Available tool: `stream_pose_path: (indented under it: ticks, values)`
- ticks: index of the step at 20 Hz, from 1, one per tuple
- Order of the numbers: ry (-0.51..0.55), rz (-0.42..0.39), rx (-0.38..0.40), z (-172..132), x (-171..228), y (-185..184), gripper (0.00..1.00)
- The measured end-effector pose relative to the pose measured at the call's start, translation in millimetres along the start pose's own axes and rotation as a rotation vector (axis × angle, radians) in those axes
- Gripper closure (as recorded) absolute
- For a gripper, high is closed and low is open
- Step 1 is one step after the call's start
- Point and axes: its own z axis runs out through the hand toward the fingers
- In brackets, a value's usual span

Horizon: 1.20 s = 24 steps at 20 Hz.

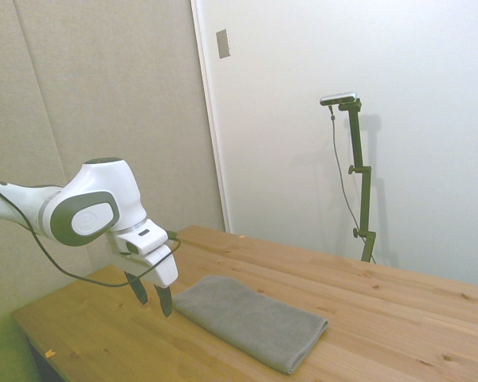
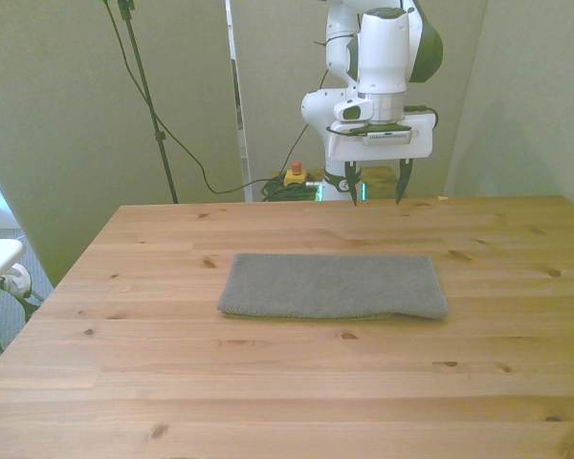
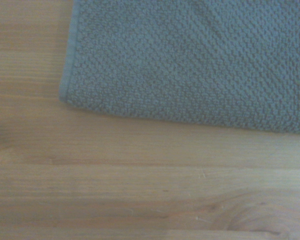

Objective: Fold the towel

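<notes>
The towel (image 2: 333, 286) lies flat near the middle of the wooden surface (image 2: 268, 382), in a long grey oblong with its long side running across the front view. It appears folded over on itself, with a thick doubled edge toward the front view's right. In the side view the towel (image 1: 251, 320) stretches away from the arm toward the picture's lower right.

The gripper (image 2: 375, 185) hangs above the surface, behind the towel's far long edge and toward the front view's right end of it. The fingers (image 2: 352, 183) point straight down, spread apart and released, grasping nothing. In the side view the gripper (image 1: 151, 294) hovers just beside the towel's near end, with its tips clear of the cloth and not touching the surface.

The wrist view shows one rounded corner of the towel (image 3: 190, 60), with coarse looped terry texture, lying on bare wood grain (image 3: 140, 190).

The surface is made of pale wood planks with visible knots. Behind it stand beige padded wall panels (image 1: 103, 87) and a white wall (image 1: 342, 64). A dark cable (image 2: 172, 134) trails down the wall behind the surface, and a small red-and-yellow button unit (image 2: 295, 173) sits beside the robot's base beyond the far edge.
</notes>
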Motion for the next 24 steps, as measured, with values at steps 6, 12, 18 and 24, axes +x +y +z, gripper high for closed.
stream_pose_path:
  ticks: [6,12,18,24]
  values:
    - [0.016,0.033,0.037,-16.8,24.6,-10.2,0.0]
    - [0.095,0.077,-0.024,-4.9,63.0,-72.8,0.0]
    - [0.345,0.074,-0.2,35.9,47.1,-164.5,0.0]
    - [0.432,0.058,-0.338,64.7,-12.2,-218.4,0.0]
